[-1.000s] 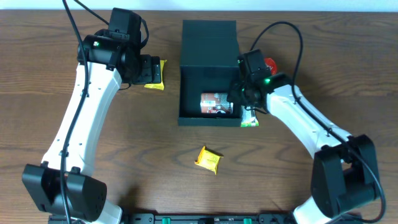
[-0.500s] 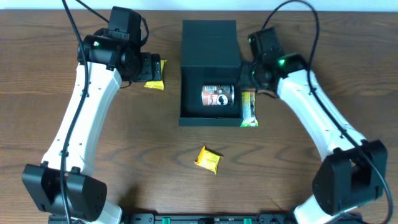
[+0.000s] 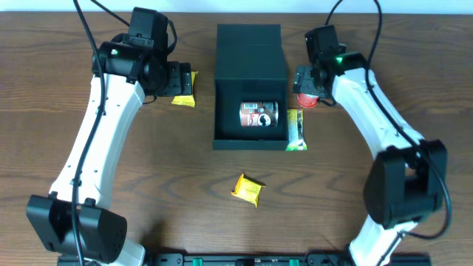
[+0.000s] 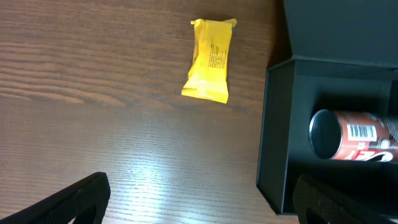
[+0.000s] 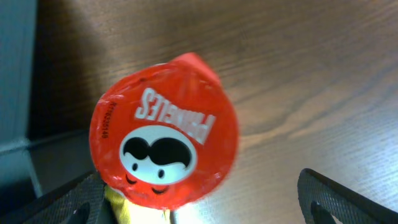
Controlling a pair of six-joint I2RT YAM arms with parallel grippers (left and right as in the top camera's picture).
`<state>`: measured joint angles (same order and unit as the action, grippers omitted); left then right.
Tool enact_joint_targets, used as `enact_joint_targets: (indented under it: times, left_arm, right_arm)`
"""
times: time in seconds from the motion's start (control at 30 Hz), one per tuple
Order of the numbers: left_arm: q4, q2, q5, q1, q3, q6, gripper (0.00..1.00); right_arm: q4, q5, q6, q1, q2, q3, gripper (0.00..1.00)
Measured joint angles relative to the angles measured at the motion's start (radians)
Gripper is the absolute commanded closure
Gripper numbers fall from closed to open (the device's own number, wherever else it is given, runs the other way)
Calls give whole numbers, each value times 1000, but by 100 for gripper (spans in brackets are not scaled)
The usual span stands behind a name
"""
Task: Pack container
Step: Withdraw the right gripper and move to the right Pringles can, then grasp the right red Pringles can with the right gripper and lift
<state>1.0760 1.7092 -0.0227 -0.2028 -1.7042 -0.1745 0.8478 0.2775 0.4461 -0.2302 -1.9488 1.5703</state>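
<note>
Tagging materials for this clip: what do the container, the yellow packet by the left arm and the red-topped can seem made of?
Container: rigid matte board or plastic, apparently; flat dull walls, no glare. Yellow packet: thin plastic film, likely; crimped ends. Red-topped can: foil-like peel seal, wrinkled rim and tab; body hidden.

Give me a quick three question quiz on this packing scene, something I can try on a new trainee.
1. True or false: a red cylindrical can lies on its side inside the open dark teal-black square container.
2. Count: how many yellow foil packets lie on the wooden table outside the container?
3. Pick one: the right wrist camera looks down on
A. a blue mug
B. a red round Pringles tub with a foil lid
C. a banana

Key: 1 true; 2 two; 3 B.
</note>
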Motion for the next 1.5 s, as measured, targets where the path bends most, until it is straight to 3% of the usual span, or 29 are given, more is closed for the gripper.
enact_joint_targets:
  times: [0.67, 0.9, 1.5]
  left_arm:
    - [0, 0, 0, 0, 0, 0, 5]
    - [0, 0, 0, 0, 0, 0, 5]
    - [0, 0, 0, 0, 0, 0, 4]
  right_arm:
    - [-29, -12, -3, 13, -92, 69, 1]
    - [-35, -12, -9, 15, -107, 70, 26]
    - [-11, -30, -9, 15, -107, 76, 32]
